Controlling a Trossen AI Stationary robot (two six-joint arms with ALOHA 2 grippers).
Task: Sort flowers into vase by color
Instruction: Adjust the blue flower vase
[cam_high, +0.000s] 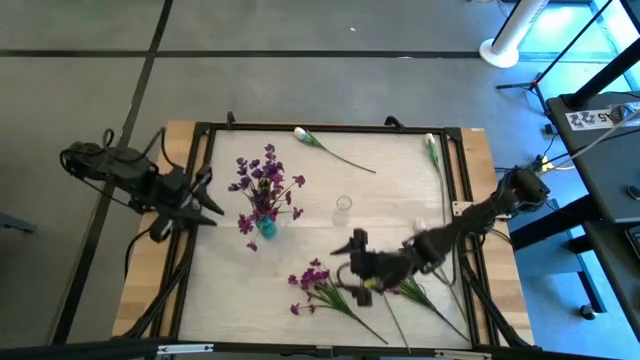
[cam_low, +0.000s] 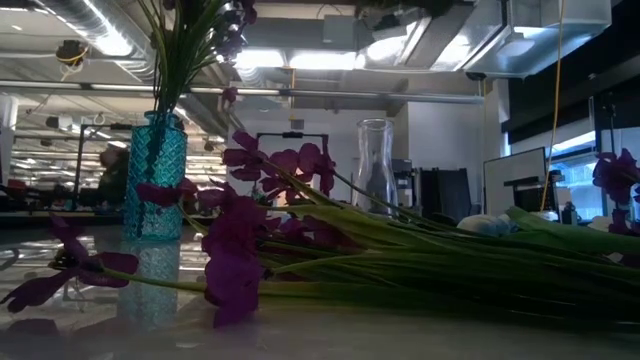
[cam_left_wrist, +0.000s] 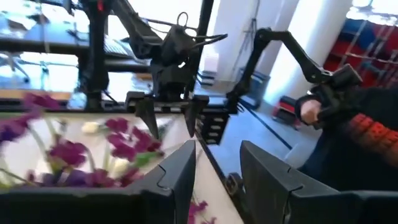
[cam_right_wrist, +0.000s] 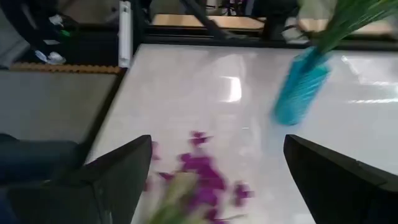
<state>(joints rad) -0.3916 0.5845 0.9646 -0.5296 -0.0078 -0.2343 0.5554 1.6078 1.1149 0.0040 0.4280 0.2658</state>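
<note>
A blue vase stands left of the table's middle and holds purple flowers. A clear glass vase stands empty at the middle. Several purple stems lie near the front edge; they also show in the low view. Two white tulips lie at the far side. My right gripper is open well above the lying purple stems, its fingers wide apart. My left gripper is open and empty at the table's left edge, beside the blue vase.
A black frame runs around the white tabletop. The green stems of the lying flowers reach toward the near right corner under my right arm. The blue vase and the clear vase stand apart, with bare tabletop between them.
</note>
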